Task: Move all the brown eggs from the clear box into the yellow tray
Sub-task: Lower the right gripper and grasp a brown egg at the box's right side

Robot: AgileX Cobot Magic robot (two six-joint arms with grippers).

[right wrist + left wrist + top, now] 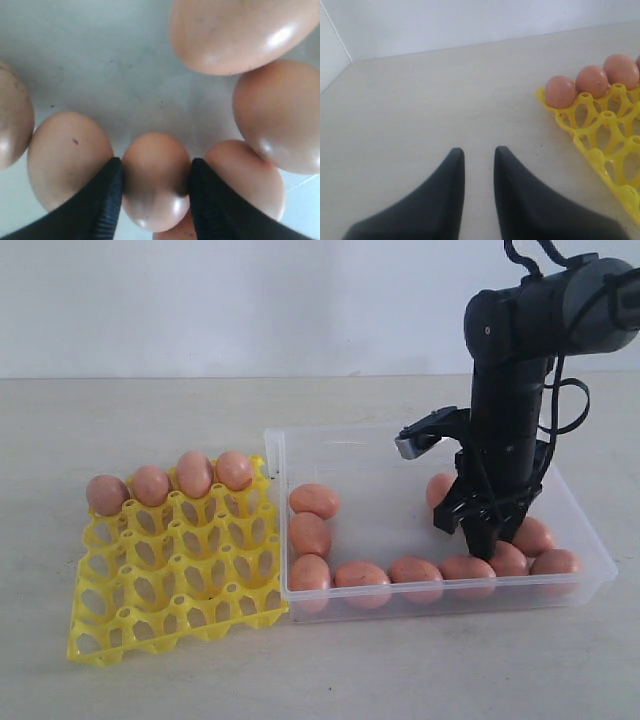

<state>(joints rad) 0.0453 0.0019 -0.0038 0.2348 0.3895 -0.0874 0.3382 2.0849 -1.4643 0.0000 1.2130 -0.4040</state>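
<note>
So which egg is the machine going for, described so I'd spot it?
Look in the clear box beside the yellow tray, at the eggs crowded toward its right end. It is the brown egg between the two black fingers of the right end effector; its neighbours lie outside them.

A plain white wall [250, 300] fills the upper frame; below, 1 pale beige tabletop [150, 420] (faintly speckled), evenly lit.

The right arm [510, 390] is matte black, trailing loose black cables [570, 405]. Its claw [155, 169] has tapered, ribbed black fingers [100, 210].
</note>
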